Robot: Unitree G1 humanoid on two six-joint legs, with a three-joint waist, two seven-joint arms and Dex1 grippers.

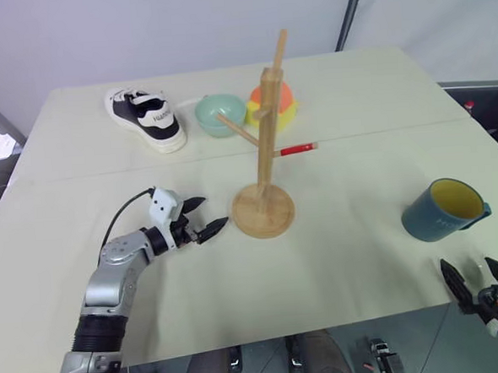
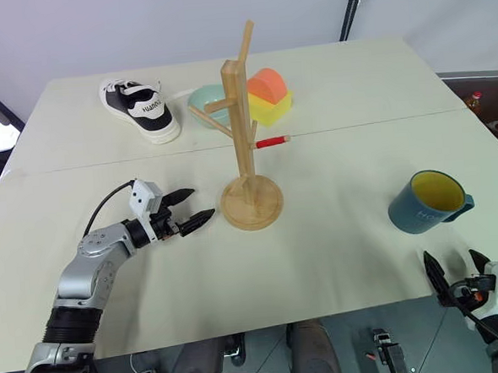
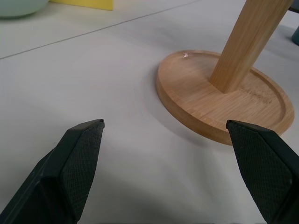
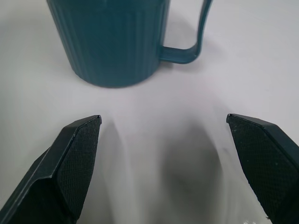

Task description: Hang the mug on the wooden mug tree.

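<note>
The dark blue-grey mug (image 1: 443,209) with a yellow inside stands upright on the table at the right, handle pointing right. My right gripper (image 1: 474,276) hovers open at the table's near edge, just short of the mug (image 4: 112,42), nothing between its fingers. The wooden mug tree (image 1: 263,135) stands mid-table on its round disc base (image 3: 224,100), with bare pegs. My left gripper (image 1: 205,217) is open just left of that base, its fingertips (image 3: 88,135) empty and low over the table.
At the back of the table lie a black-and-white shoe (image 1: 146,117), a pale teal bowl (image 1: 220,114) and an orange-and-yellow object (image 1: 274,105). The table's near edge (image 1: 325,330) runs by my right gripper.
</note>
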